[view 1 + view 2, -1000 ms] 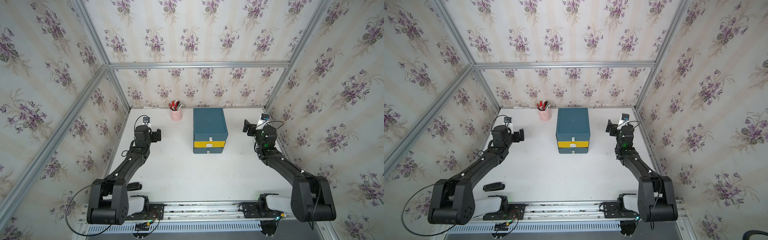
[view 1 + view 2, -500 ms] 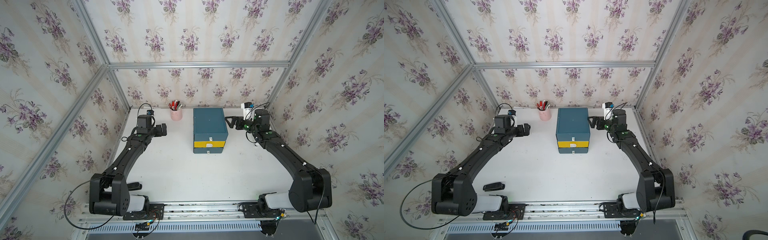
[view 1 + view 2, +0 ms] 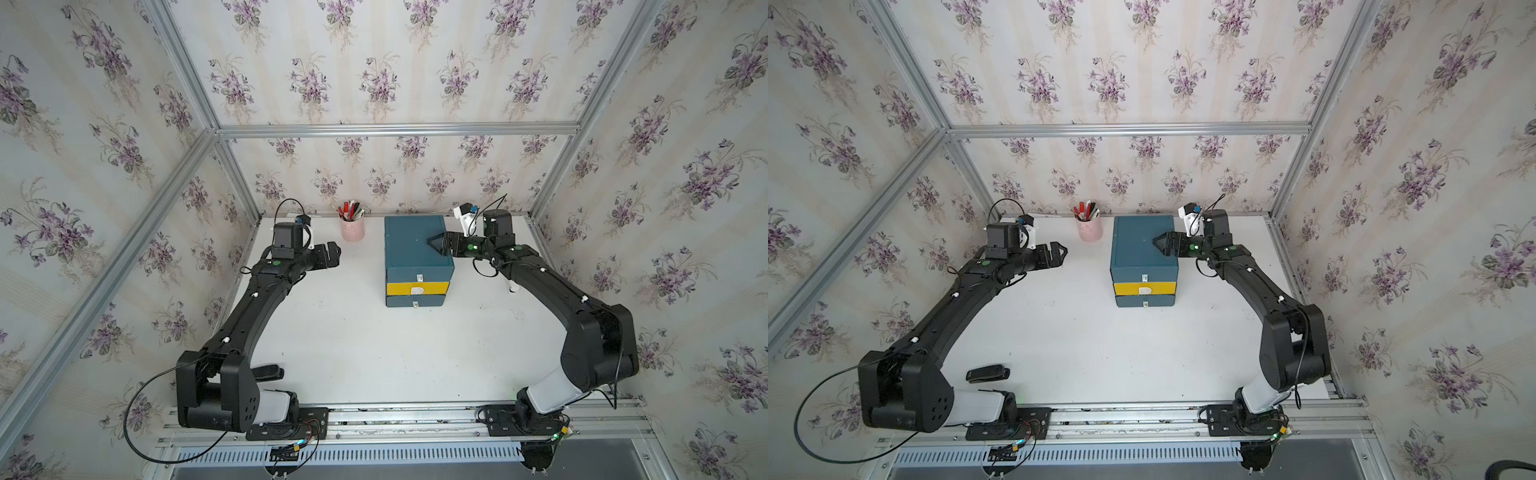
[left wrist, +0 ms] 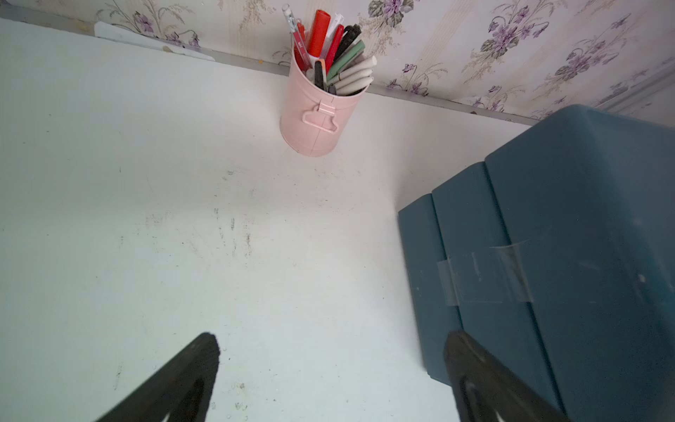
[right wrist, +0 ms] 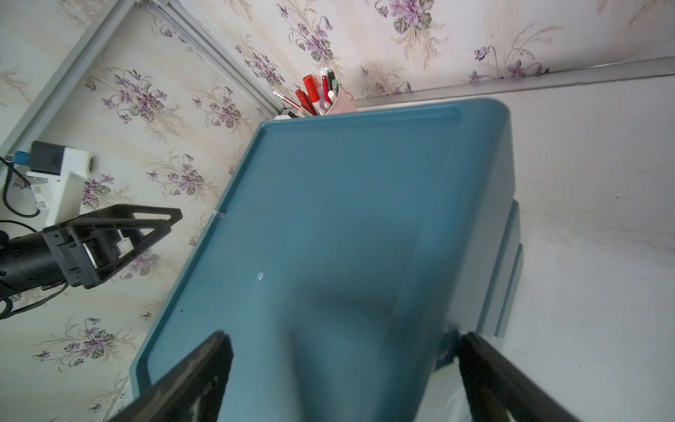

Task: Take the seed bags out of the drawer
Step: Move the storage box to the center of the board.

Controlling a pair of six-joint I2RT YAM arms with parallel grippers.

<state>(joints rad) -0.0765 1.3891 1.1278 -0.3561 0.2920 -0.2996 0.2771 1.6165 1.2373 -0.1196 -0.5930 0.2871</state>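
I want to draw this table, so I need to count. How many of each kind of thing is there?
Drawer box: 1
Pink pen cup: 1
Small black thing: 1
Robot hands: 2 (left hand, right hand)
Total: 5
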